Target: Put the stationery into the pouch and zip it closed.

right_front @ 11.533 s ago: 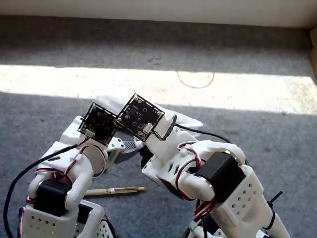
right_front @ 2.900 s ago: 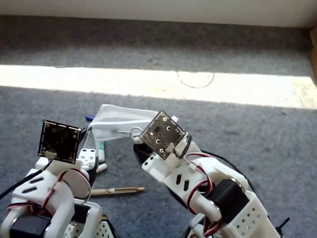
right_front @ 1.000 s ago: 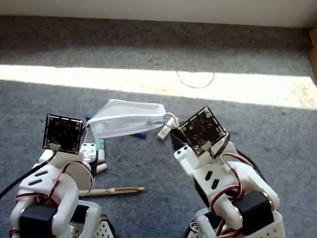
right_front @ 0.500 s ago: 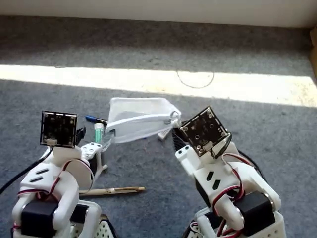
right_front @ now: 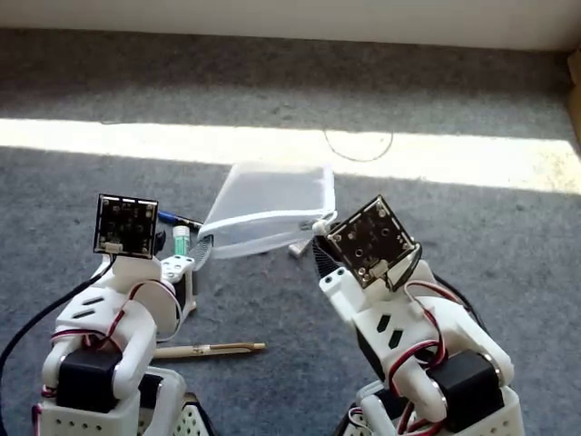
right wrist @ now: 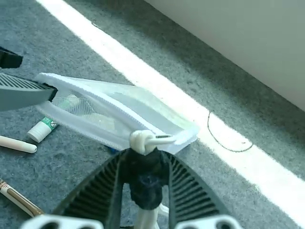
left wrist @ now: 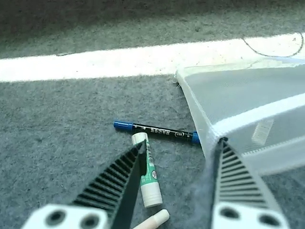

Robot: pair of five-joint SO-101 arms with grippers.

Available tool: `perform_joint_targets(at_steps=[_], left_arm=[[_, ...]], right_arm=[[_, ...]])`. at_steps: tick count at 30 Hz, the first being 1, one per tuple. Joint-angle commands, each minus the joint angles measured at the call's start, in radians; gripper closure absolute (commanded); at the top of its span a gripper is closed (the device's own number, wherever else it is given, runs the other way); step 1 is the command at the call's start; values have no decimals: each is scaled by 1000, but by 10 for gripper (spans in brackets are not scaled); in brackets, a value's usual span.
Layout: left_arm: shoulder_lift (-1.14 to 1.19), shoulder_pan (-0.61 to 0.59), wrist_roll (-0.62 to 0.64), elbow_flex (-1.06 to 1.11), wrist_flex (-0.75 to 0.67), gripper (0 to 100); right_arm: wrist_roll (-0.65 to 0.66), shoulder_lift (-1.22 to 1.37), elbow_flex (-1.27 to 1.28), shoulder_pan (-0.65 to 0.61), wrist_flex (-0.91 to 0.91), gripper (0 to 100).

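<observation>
While right gripper [right wrist: 144, 160] clamps the zip pull [right wrist: 143, 141], left gripper [left wrist: 181, 143], jaws apart, should pinch the mesh pouch [left wrist: 248, 105] corner to steady it.

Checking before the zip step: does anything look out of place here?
Yes. The pouch is held up tilted by its zipper pull in the right end effector, while the blue marker, glue stick and pencil lie outside it on the carpet.

Right gripper [right wrist: 145, 156] clamped on zipper pull [right wrist: 143, 141] of pouch [right wrist: 119, 112] (white mesh); glue stick [right wrist: 42, 128] near its far end.
</observation>
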Motion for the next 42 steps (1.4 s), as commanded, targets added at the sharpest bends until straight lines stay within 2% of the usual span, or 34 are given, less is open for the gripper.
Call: perform_joint_targets(at_steps=[1,8,10,13,15,18,23,29,38,42], left_arm=[[24,-12,-8,-7,-28,841],[24,-12,-8,21,-92,939],[22,-12,-8,13,-87,911],[22,-12,-2,10,-78,777],[24,-12,28,10,-61,733],[24,-12,41,10,-61,733],[24,15,46,35,-66,730],[24,59,44,102,-138,735],[24,64,41,116,-158,823],[16,64,41,108,-158,911]], right_arm=[[3,-13,-73,-7,1,992],[2,-13,-73,-8,1,992],[2,-13,-73,-8,1,992],[-9,-15,-73,-8,1,992],[-26,-15,-74,-8,1,992],[-31,-15,-74,-15,1,992],[-31,-15,-74,-101,27,992],[-32,-15,-76,-125,30,992],[-32,-136,-76,-128,30,992],[-32,-127,-74,-128,30,992]])
